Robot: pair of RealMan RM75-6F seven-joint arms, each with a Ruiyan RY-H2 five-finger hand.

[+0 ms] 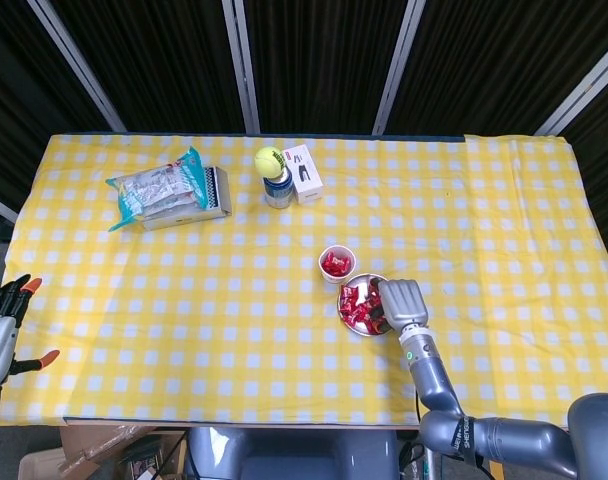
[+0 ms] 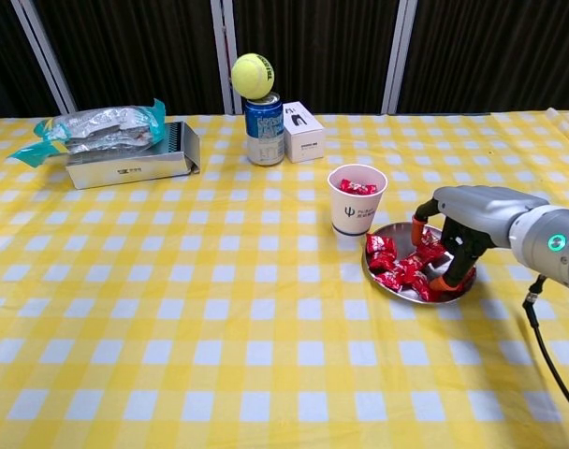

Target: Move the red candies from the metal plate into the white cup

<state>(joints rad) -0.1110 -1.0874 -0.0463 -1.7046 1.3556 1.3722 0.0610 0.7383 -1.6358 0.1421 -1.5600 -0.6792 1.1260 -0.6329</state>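
The metal plate lies right of the table's middle and holds several red candies. Right behind its left side stands the white cup, with a few red candies inside. My right hand is bent down over the plate's right half, its orange fingertips among the candies; whether they pinch one is hidden. From the head view the right hand covers the plate's right part, next to the cup. My left hand hangs over the table's left edge, fingers apart, holding nothing.
A blue can with a tennis ball on top stands at the back, a small white box beside it. Back left lies a metal box with a snack bag on it.
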